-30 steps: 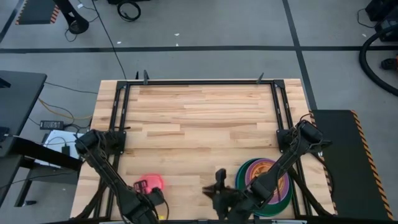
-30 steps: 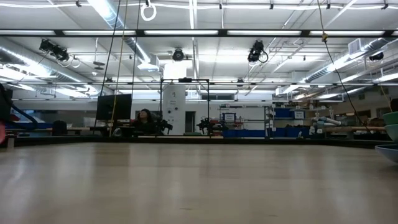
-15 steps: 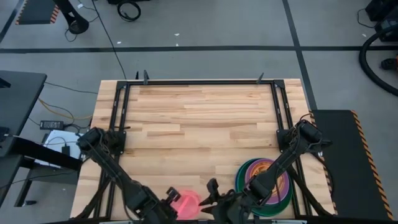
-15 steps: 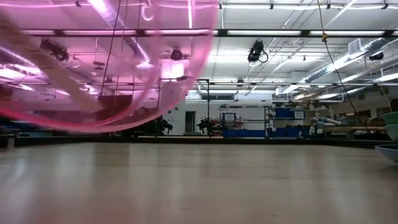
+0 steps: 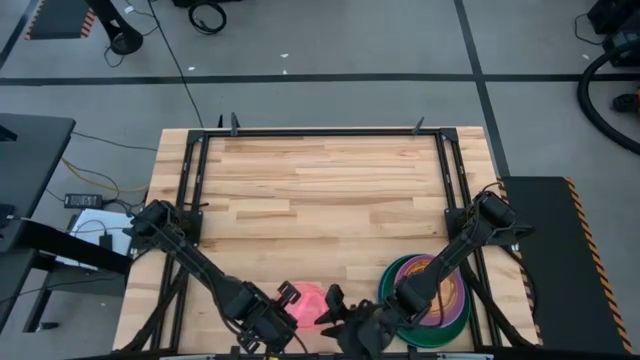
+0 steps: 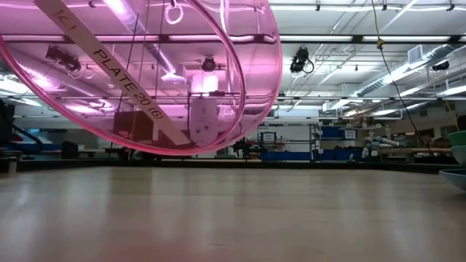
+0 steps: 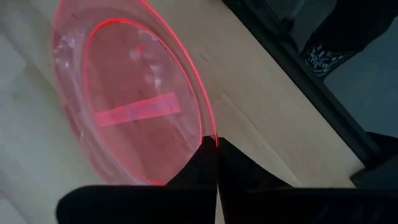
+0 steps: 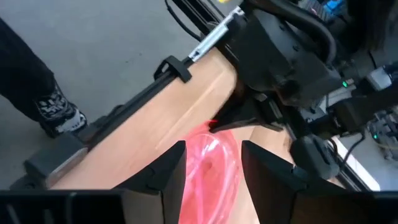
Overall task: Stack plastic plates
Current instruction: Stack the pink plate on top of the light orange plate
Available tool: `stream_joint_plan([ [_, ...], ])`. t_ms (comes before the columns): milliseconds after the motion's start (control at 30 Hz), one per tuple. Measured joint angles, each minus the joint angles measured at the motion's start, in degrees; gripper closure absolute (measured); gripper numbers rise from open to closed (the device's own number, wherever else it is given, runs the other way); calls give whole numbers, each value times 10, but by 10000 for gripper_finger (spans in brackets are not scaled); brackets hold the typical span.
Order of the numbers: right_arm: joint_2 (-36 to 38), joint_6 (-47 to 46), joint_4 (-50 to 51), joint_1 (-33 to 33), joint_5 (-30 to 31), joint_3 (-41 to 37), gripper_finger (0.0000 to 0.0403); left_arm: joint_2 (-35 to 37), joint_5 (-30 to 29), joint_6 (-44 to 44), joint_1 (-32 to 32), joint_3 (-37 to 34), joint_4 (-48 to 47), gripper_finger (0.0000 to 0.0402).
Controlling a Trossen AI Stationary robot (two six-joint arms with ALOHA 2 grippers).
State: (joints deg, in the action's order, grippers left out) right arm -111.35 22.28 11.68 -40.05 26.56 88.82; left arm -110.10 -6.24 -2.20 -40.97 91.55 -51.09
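A small translucent pink plate (image 5: 310, 304) with a paper label strip hangs over the table's near edge, between the two grippers. It fills the upper left of the low view (image 6: 138, 80), clear of the tabletop. My left gripper (image 5: 288, 298) is shut on its rim. My right gripper (image 5: 328, 306) is open just to its right, with its fingers either side of the plate's near part (image 8: 214, 163); I cannot tell if they touch. A stack of plates (image 5: 428, 292), green outermost with purple and orange on top, rests on the table near the right corner. My left gripper pinches the pink plate's rim (image 7: 210, 132) between its two fingers (image 7: 202, 160), at the edge nearest the wrist. The plate is lifted clear of the table and tilted, stretching away from the fingers.
The stack's teal and blue rims show at the right edge of the low view (image 6: 459, 156). A black frame rail (image 5: 330, 131) runs round the wooden table. The middle and far part of the tabletop (image 5: 320, 190) is bare wood.
My left gripper has carried the pink plate along the near edge toward the table's right, bringing it up to my right gripper. The plate has come into the low view. My right gripper has shifted a little toward the left, meeting it.
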Motion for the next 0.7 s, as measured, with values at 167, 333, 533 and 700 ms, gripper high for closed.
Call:
stream_joint_plan([
  [167,-1,-10,-14,24,-68,-10,224,0,0,0,1,0,2,398],
  [333,-1,-16,-88,42,-123,-45,223,0,0,0,0,0,2,398],
  [533,-1,-44,-135,58,-143,-87,224,0,-3,4,3,0,2,398],
  [700,-1,-141,-134,61,-144,-109,226,0,-6,30,8,0,2,398],
])
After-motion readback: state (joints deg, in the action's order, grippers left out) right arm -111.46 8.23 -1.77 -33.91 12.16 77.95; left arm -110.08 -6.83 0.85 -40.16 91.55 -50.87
